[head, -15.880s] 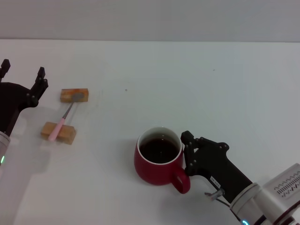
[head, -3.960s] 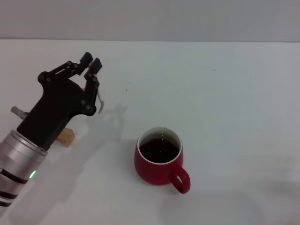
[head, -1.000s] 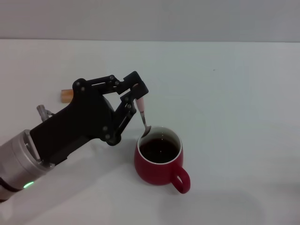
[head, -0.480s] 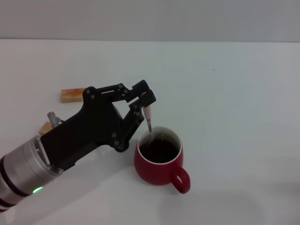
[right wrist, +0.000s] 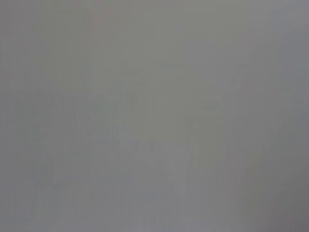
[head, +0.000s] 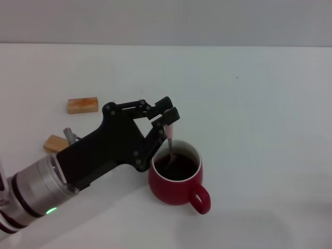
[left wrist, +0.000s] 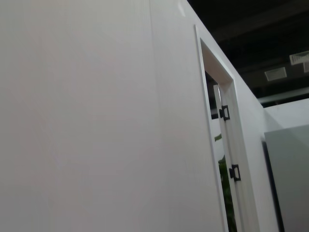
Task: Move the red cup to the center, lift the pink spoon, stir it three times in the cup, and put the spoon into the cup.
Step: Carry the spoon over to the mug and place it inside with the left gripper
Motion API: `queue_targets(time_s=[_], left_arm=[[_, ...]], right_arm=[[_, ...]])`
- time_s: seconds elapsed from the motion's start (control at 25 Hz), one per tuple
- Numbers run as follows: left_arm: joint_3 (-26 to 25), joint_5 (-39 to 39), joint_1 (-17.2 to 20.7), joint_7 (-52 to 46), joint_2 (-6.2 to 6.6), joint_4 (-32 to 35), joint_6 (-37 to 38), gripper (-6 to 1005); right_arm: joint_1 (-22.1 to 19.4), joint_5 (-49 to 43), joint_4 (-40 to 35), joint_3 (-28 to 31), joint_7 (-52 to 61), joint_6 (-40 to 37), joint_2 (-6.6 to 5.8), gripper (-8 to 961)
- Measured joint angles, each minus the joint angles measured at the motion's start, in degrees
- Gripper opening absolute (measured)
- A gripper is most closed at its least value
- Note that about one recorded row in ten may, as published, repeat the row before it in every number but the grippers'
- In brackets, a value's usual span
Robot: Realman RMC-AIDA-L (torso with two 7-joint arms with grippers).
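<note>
The red cup stands near the middle of the white table, handle toward the front right, dark liquid inside. My left gripper hangs just above the cup's left rim, shut on the pink spoon. The spoon points almost straight down, its pink handle top between the fingertips and its grey neck dipping into the dark liquid; the bowl is hidden below the surface. The left wrist view shows a white wall, a door frame and a dark ceiling. My right gripper is out of view, and the right wrist view is a blank grey.
Two tan wooden blocks lie to the left of the cup: one farther back, the other partly hidden behind my left arm. The white table stretches bare to the right and back.
My left gripper has carried the spoon rightward from the wooden blocks to the cup, and its tip went into the liquid. The cup has stayed put.
</note>
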Motion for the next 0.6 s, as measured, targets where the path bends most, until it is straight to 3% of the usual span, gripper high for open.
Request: queue_targets(time_s=[0.6], left_arm=[[-0.05,-0.24,-3.7,4.79,-0.52,-6.81,-1.26,129]], right_arm=[[0.0,-0.03,0.07,-0.13,0.0,-0.24,0.0,342]])
